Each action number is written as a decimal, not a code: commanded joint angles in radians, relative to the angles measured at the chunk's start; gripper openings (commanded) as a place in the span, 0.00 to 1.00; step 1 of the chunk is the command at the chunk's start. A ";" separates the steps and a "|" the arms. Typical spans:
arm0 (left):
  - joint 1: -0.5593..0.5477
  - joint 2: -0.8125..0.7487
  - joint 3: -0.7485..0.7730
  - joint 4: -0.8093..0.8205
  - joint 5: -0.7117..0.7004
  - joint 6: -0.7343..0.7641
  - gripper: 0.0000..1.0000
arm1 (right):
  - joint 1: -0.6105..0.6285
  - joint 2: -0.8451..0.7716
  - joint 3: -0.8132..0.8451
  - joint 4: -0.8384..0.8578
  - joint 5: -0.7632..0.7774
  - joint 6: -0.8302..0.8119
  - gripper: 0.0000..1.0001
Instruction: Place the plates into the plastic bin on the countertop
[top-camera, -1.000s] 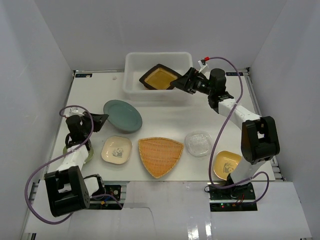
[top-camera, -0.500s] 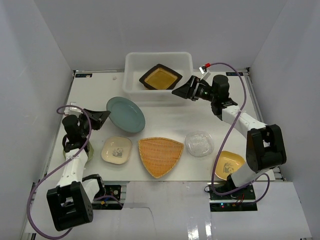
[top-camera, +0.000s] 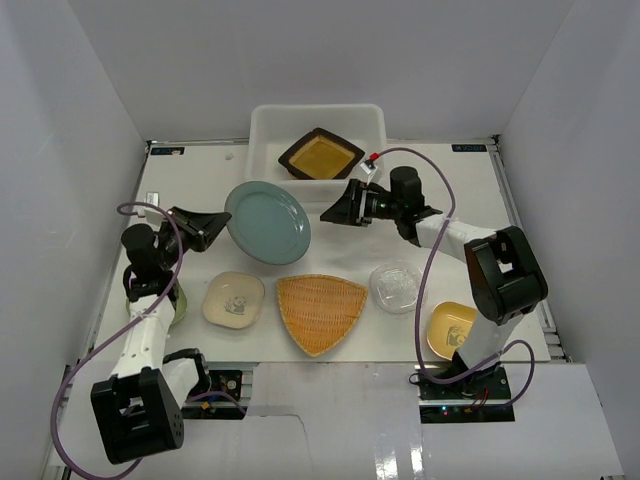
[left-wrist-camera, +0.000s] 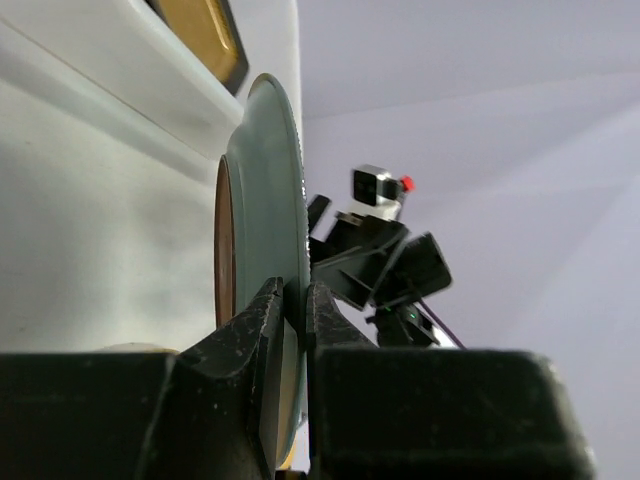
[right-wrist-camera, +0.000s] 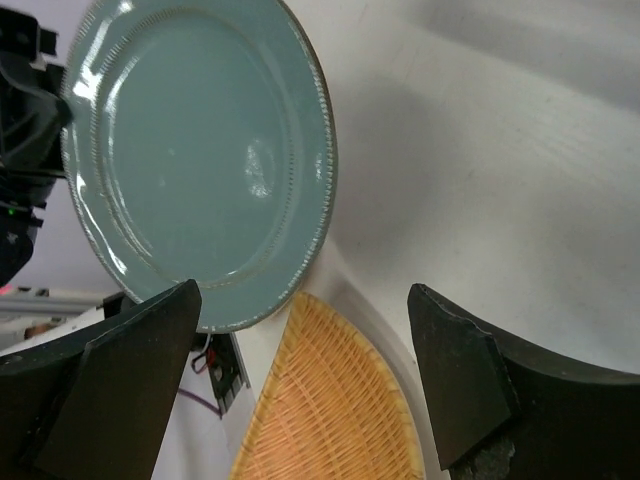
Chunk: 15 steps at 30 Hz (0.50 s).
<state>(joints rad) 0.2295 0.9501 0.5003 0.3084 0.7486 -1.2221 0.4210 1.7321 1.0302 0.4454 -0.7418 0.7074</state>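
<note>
My left gripper (top-camera: 212, 225) is shut on the rim of the round teal plate (top-camera: 267, 222) and holds it lifted and tilted above the countertop (top-camera: 340, 240); the left wrist view shows the plate edge-on (left-wrist-camera: 268, 190) between my fingers (left-wrist-camera: 250, 330). The plastic bin (top-camera: 268, 172) stands at the back and holds the black-amber square plate (top-camera: 321, 155). My right gripper (top-camera: 335, 211) is open and empty in front of the bin, facing the teal plate (right-wrist-camera: 195, 150). The orange woven fan plate (top-camera: 318, 310) lies at the front middle, also in the right wrist view (right-wrist-camera: 335, 410).
A cream plate (top-camera: 233, 299) lies at the front left, a clear glass plate (top-camera: 397, 286) right of the fan, a yellow plate (top-camera: 450, 328) at the front right. A green plate (top-camera: 180, 305) lies partly under my left arm. White walls enclose the table.
My left gripper has lifted the teal plate and carried it right and toward the bin. My right gripper has pulled back out of the bin, leaving the square plate there, and swung left.
</note>
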 joint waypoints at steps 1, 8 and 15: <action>-0.019 -0.042 0.058 0.205 0.100 -0.141 0.00 | 0.048 0.037 0.028 0.041 -0.071 -0.003 0.90; -0.048 -0.022 0.073 0.238 0.141 -0.175 0.00 | 0.070 0.090 0.005 0.218 -0.108 0.118 0.91; -0.059 0.007 0.096 0.193 0.173 -0.122 0.00 | 0.070 0.136 -0.039 0.571 -0.157 0.391 0.44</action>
<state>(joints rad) 0.1741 0.9638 0.5228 0.4332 0.8848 -1.3285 0.4919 1.8511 0.9993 0.7826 -0.8555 0.9535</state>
